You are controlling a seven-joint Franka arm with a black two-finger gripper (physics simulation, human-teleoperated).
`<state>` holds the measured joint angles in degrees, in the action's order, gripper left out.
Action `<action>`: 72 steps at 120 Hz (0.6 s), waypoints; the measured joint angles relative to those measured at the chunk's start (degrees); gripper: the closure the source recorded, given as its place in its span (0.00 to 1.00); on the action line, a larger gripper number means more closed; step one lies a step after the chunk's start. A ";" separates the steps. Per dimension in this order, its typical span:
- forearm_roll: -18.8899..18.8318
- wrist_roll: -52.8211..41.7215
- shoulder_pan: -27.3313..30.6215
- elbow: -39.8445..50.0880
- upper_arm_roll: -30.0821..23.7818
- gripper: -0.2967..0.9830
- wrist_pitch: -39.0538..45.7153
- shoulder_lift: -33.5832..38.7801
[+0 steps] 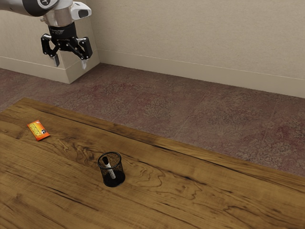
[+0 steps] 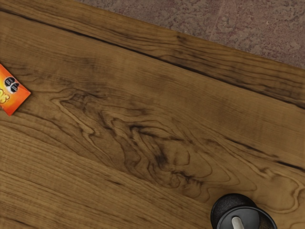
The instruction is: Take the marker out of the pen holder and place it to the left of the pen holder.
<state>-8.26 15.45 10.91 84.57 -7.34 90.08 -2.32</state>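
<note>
High above the table in the exterior view, my gripper stands open with nothing between its fingertips. The black mesh pen holder is upright on the table, well below the gripper and farther toward the exterior view's right. Inside it leans the marker, white with a black end, its black end near the rim. In the wrist view the pen holder is cut off by the picture's edge, with the pale marker inside it.
An orange snack packet lies flat on the wooden table, on the pen holder's side toward the exterior view's left. The packet is partly visible in the wrist view. Beyond the table edge are carpet and a wall.
</note>
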 joint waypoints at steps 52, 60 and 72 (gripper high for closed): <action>3.82 -0.33 3.48 1.12 0.70 0.23 0.71 1.61; 4.66 -0.71 4.12 11.59 0.80 0.23 4.56 6.22; 5.97 -0.81 -7.69 37.09 1.81 0.23 11.83 23.97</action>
<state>-2.29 14.64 3.22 121.67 -5.53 101.91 21.66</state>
